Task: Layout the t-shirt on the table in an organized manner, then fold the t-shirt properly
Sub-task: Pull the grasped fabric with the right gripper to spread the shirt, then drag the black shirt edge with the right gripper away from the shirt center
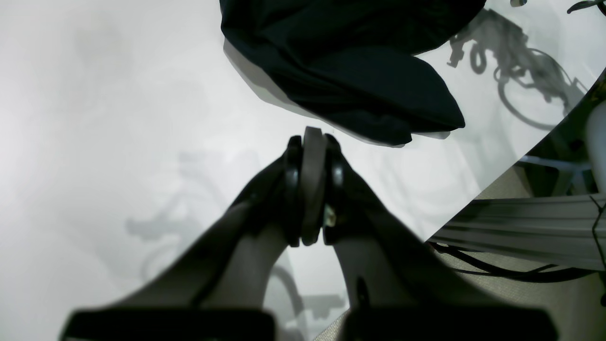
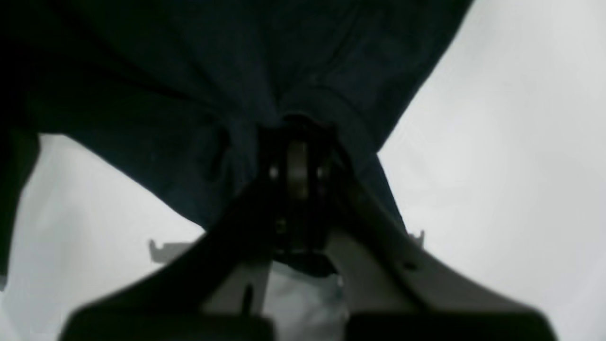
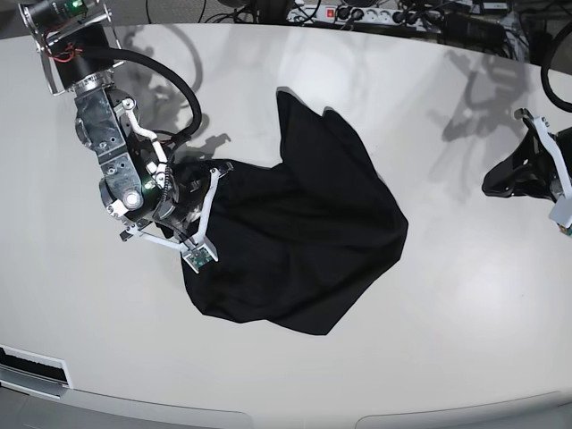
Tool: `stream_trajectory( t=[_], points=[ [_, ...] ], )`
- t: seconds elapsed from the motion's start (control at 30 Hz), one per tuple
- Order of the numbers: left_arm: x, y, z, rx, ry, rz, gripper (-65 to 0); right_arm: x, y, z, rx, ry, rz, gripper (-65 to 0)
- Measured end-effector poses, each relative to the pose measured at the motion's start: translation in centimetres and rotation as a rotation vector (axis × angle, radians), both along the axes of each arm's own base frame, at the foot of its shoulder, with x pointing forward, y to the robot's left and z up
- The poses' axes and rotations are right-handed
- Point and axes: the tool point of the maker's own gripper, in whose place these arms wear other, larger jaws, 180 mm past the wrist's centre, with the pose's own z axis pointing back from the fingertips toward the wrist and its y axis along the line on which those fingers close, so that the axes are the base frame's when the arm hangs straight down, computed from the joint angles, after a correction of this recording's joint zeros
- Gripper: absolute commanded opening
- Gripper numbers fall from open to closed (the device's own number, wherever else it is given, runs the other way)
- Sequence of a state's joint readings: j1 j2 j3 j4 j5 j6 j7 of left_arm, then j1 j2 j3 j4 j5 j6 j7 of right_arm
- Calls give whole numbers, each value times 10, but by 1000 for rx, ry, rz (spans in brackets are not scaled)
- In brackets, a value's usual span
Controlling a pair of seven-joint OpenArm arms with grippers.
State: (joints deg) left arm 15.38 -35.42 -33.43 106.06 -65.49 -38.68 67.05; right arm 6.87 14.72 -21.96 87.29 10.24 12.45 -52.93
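The black t-shirt (image 3: 304, 241) lies crumpled in a heap in the middle of the white table (image 3: 447, 313). My right gripper (image 3: 185, 192) sits at the heap's left edge. In the right wrist view its jaws (image 2: 296, 130) are pressed together with a fold of the t-shirt (image 2: 189, 94) pinched between them. My left gripper (image 3: 492, 185) hovers over bare table at the far right, well apart from the shirt. The left wrist view shows it (image 1: 312, 137) shut on nothing, with a lobe of the t-shirt (image 1: 350, 71) lying just beyond its tips.
A power strip and cables (image 3: 357, 13) run along the table's far edge. In the left wrist view the table's rounded edge (image 1: 497, 189) cuts across the lower right, with a grey rail (image 1: 521, 232) and cables below it.
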Motion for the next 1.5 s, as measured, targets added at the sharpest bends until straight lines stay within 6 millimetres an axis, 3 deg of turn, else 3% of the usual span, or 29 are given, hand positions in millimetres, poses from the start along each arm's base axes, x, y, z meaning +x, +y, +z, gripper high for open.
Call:
stream_trajectory(
  t=[0.2,0.23,0.37,0.43,0.63,0.67,0.77,0.87,0.93,1.3,1.4,1.5],
  points=[
    [0,0,0,0,0,0,-650,9,-4,9,-28,18,9,-650],
    [0,0,0,0,0,0,-650,14,-6,13,-41,19,5,-612],
    [0,0,0,0,0,0,-650,26,-10,23,-47,-1,-33,-330],
    [0,0,0,0,1,0,-650,24,-8,21,-36,-10,-29,-290],
    [0,0,0,1,1,0,-650,13,0,10,15,-40,-13,-295],
    [0,0,0,1,1,0,-650,10,1,8,16,-34,-12,-319],
    [0,0,0,1,1,0,-650,4,-2,2,8,-20,-23,-454],
    [0,0,0,1,1,0,-650,11,-14,5,-56,-54,-49,-599],
    [0,0,0,1,1,0,-650,17,-22,8,-97,-88,-68,-650],
    [0,0,0,1,1,0,-650,17,-18,9,-114,-100,3,-650],
    [0,0,0,1,1,0,-650,25,-35,14,-180,-142,-61,-650],
    [0,0,-1,3,2,0,-650,46,-54,34,-241,-222,-133,-650]
  ],
)
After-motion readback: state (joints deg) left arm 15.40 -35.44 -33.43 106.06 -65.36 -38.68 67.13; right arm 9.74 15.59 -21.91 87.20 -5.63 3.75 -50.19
